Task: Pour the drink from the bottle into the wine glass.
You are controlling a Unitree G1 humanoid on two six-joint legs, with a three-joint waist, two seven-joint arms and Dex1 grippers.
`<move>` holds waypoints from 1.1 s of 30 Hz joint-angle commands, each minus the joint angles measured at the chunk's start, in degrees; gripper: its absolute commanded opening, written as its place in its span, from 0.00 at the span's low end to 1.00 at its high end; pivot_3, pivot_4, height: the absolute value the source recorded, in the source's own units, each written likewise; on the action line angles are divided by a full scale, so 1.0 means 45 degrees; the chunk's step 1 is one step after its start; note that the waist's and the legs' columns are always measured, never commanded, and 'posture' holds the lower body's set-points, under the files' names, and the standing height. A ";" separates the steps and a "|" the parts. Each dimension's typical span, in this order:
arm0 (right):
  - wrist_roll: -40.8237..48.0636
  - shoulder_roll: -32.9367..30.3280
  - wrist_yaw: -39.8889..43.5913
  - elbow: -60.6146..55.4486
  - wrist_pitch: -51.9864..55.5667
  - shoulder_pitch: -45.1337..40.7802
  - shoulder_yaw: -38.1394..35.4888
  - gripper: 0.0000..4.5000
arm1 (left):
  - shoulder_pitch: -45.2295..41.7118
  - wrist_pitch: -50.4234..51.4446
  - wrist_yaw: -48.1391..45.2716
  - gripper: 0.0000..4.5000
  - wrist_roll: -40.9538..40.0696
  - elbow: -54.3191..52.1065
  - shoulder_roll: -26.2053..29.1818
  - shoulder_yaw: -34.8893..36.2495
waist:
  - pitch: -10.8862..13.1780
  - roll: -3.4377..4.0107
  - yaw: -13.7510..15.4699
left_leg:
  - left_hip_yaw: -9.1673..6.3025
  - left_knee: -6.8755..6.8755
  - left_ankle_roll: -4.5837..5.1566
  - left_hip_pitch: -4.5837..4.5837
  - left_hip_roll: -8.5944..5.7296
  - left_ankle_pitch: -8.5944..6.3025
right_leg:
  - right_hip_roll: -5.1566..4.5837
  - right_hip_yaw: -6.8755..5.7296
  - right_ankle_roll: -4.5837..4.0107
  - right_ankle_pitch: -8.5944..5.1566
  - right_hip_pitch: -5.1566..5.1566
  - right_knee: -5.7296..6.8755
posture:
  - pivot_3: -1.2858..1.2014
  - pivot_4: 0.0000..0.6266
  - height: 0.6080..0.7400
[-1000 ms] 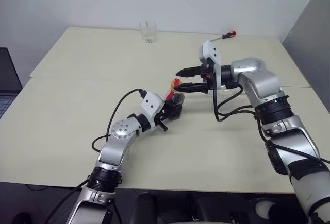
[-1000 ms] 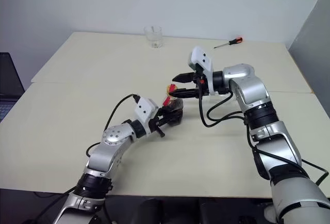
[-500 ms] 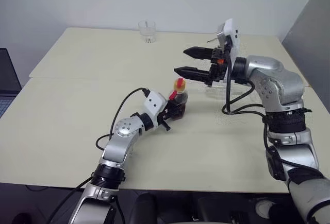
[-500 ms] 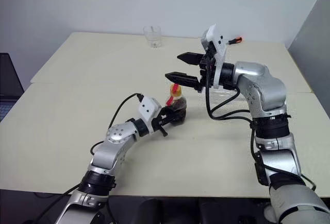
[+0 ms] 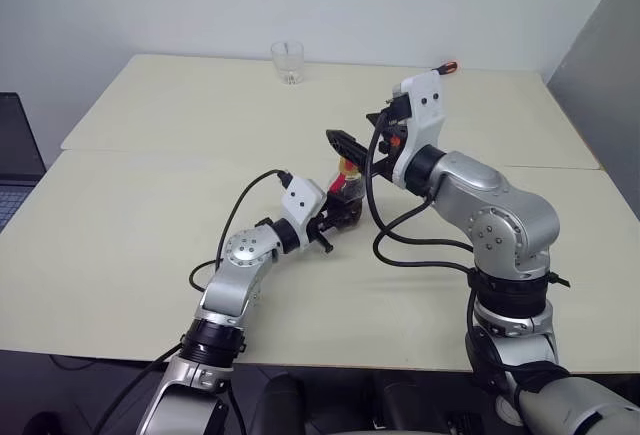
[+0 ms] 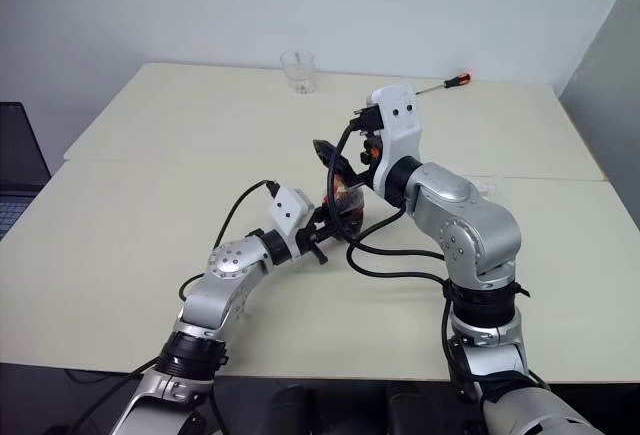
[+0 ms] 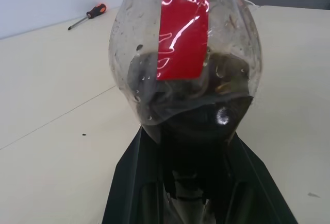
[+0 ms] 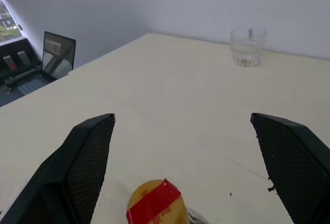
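bottle [image 7: 185,54]: plain red label, no legible writing | left gripper [image 5: 335,217]: clamped on bottle | right gripper [image 8: 185,147]: fingers apart

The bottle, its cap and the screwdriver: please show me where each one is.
bottle [image 7: 185,80]: left wrist view, on its red label.
cap [image 8: 154,203]: right wrist view, on its yellow-and-red top.
screwdriver [image 6: 458,79]: right eye view, on its handle.

My left gripper [image 5: 335,217] has its fingers clamped on the lower body of the bottle [image 5: 345,202], which stands upright near the middle of the counter [image 5: 150,205]. My right gripper [image 5: 352,145] hangs just above its yellow-and-red cap [image 5: 348,165], one black finger [image 5: 345,141] showing, pointing left. A clear tumbler [image 5: 287,62] stands at the far edge, a red-handled screwdriver [image 5: 441,68] far right.
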 commanded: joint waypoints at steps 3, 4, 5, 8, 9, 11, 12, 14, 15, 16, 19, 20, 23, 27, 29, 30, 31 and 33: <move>-0.0028 0.0201 -0.0452 -0.0296 0.0082 0.0049 0.0329 1.00 | -0.0265 -0.0429 0.0099 0.16 -0.0053 -0.0395 -0.0063 0.0127 | 0.0000 0.0000 -0.0002 | -0.0003 -0.0006 0.0000 -0.0001 0.0007 0.0000 | 0.0006 0.0004 -0.0001 -0.0001 -0.0001 -0.0004 | 0.52 0.24 1.00; 0.0000 0.0281 -0.0549 -0.0282 0.0130 0.0069 0.0336 1.00 | -0.0246 -0.0422 0.0104 0.16 -0.0054 -0.0418 -0.0056 0.0132 | 0.0000 0.0000 -0.0003 | -0.0004 -0.0009 0.0000 -0.0001 0.0008 0.0000 | 0.0007 0.0005 -0.0001 -0.0001 -0.0002 -0.0004 | 0.52 0.24 1.00; 0.0038 0.0399 -0.0653 -0.0268 0.0151 0.0090 0.0322 1.00 | -0.0222 -0.0413 0.0108 0.16 -0.0056 -0.0445 -0.0046 0.0138 | 0.0000 0.0000 -0.0012 | -0.0004 -0.0011 0.0000 -0.0002 0.0008 0.0000 | 0.0008 0.0006 -0.0001 -0.0001 -0.0003 -0.0004 | 0.52 0.24 1.00; 0.0109 0.0820 -0.0898 -0.0219 0.0178 0.0119 0.0394 1.00 | -0.0199 -0.0401 0.0117 0.16 -0.0056 -0.0467 -0.0024 0.0154 | 0.0000 0.0000 -0.0014 | -0.0005 -0.0013 0.0000 -0.0002 0.0010 0.0000 | 0.0009 0.0005 -0.0001 -0.0001 -0.0004 -0.0004 | 0.52 0.24 1.00; 0.0046 0.0962 -0.1003 -0.0131 0.0119 0.0196 0.0478 1.00 | -0.0206 -0.0397 0.0120 0.16 -0.0060 -0.0468 -0.0026 0.0154 | 0.0000 0.0000 -0.0013 | -0.0006 -0.0012 0.0000 -0.0002 0.0010 0.0000 | 0.0009 0.0005 -0.0001 -0.0001 -0.0004 -0.0004 | 0.52 0.24 1.00; -0.0198 0.1220 -0.1265 0.0149 -0.0157 0.0413 0.0599 1.00 | -0.0206 -0.0395 0.0122 0.16 -0.0064 -0.0485 -0.0034 0.0145 | -0.0001 -0.0001 -0.0010 | -0.0006 -0.0012 0.0000 -0.0002 0.0009 0.0000 | 0.0009 0.0004 -0.0001 -0.0001 -0.0004 -0.0004 | 0.52 0.24 1.00; -0.0299 0.1318 -0.1397 0.0272 -0.0280 0.0488 0.0598 1.00 | -0.0202 -0.0400 0.0118 0.16 -0.0062 -0.0496 -0.0032 0.0138 | -0.0001 0.0000 -0.0011 | -0.0006 -0.0011 0.0000 -0.0002 0.0008 0.0000 | 0.0008 0.0005 -0.0001 -0.0001 -0.0003 -0.0005 | 0.52 0.24 1.00; -0.0370 0.1394 -0.1475 0.0445 -0.0440 0.0541 0.0530 1.00 | -0.0228 -0.0406 0.0121 0.16 -0.0053 -0.0467 -0.0041 0.0130 | 0.0000 0.0000 -0.0010 | -0.0005 -0.0010 0.0000 -0.0003 0.0006 0.0000 | 0.0008 0.0005 0.0000 -0.0001 -0.0003 -0.0005 | 0.52 0.24 1.00; -0.0379 0.1416 -0.1465 0.0500 -0.0488 0.0552 0.0502 1.00 | -0.0235 -0.0404 0.0123 0.16 -0.0053 -0.0463 -0.0043 0.0132 | 0.0000 0.0000 -0.0009 | -0.0003 -0.0008 0.0000 -0.0004 0.0005 0.0000 | 0.0007 0.0004 0.0000 -0.0001 -0.0003 -0.0005 | 0.52 0.24 1.00; -0.0394 0.1435 -0.1435 0.0579 -0.0585 0.0570 0.0481 1.00 | -0.0225 -0.0402 0.0122 0.16 -0.0056 -0.0473 -0.0031 0.0143 | 0.0000 0.0000 -0.0009 | -0.0002 -0.0007 0.0000 -0.0005 0.0004 0.0000 | 0.0007 0.0002 0.0000 -0.0001 -0.0004 -0.0006 | 0.52 0.24 1.00; -0.0524 0.1495 -0.1527 0.0953 -0.0968 0.0575 0.0412 1.00 | -0.0176 -0.0401 0.0119 0.16 -0.0068 -0.0509 0.0012 0.0176 | 0.0000 0.0000 -0.0009 | -0.0002 -0.0009 0.0000 -0.0005 0.0006 0.0000 | 0.0008 0.0000 0.0001 -0.0001 -0.0003 -0.0010 | 0.52 0.24 1.00; -0.0543 0.1498 -0.1547 0.1039 -0.1054 0.0569 0.0405 1.00 | -0.0175 -0.0400 0.0120 0.16 -0.0068 -0.0513 0.0014 0.0174 | 0.0000 0.0000 -0.0011 | -0.0003 -0.0011 0.0000 -0.0004 0.0008 0.0000 | 0.0008 0.0001 0.0000 -0.0001 -0.0004 -0.0012 | 0.52 0.24 1.00; -0.0693 0.1486 -0.1705 0.1403 -0.1412 0.0549 0.0334 1.00 | -0.0193 -0.0410 0.0136 0.16 -0.0066 -0.0511 -0.0001 0.0170 | 0.0000 0.0000 -0.0010 | -0.0005 -0.0019 0.0000 -0.0005 0.0010 0.0000 | 0.0010 0.0002 0.0000 -0.0001 -0.0004 -0.0019 | 0.52 0.24 1.00; -0.0898 0.1532 -0.2179 0.1880 -0.1599 0.0438 -0.0048 1.00 | -0.0236 -0.0425 0.0179 0.16 -0.0046 -0.0471 -0.0007 0.0179 | 0.0000 0.0000 -0.0015 | -0.0002 -0.0019 0.0000 -0.0008 0.0009 -0.0001 | 0.0009 0.0002 0.0000 -0.0001 -0.0004 -0.0028 | 0.52 0.24 1.00; -0.0906 0.1337 -0.2119 0.1955 -0.1666 0.0381 -0.0157 1.00 | -0.0289 -0.0439 0.0197 0.16 -0.0044 -0.0402 0.0010 0.0198 | 0.0000 0.0000 -0.0010 | -0.0003 -0.0020 0.0000 -0.0012 0.0010 -0.0001 | 0.0009 0.0005 0.0000 -0.0001 -0.0004 -0.0031 | 0.52 0.24 1.00; -0.0878 0.1258 -0.2068 0.1937 -0.1673 0.0382 -0.0175 1.00 | -0.0314 -0.0445 0.0207 0.16 -0.0047 -0.0372 0.0019 0.0204 | 0.0000 0.0000 -0.0009 | -0.0005 -0.0020 0.0000 -0.0015 0.0010 -0.0001 | 0.0008 0.0005 0.0000 0.0000 -0.0005 -0.0035 | 0.52 0.24 1.00; -0.0834 0.1193 -0.2022 0.1826 -0.1652 0.0439 -0.0174 1.00 | -0.0328 -0.0462 0.0203 0.16 -0.0050 -0.0342 0.0042 0.0212 | 0.0000 0.0000 -0.0008 | -0.0005 -0.0020 0.0000 -0.0017 0.0010 -0.0001 | 0.0008 0.0005 0.0000 0.0000 -0.0004 -0.0039 | 0.52 0.24 1.00; -0.0743 0.1121 -0.2045 0.1607 -0.1545 0.0544 -0.0246 1.00 | -0.0358 -0.0478 0.0192 0.16 -0.0062 -0.0295 0.0072 0.0228 | 0.0000 0.0000 -0.0008 | -0.0004 -0.0020 0.0000 -0.0021 0.0009 -0.0001 | 0.0007 0.0003 0.0000 0.0000 -0.0005 -0.0047 | 0.52 0.24 1.00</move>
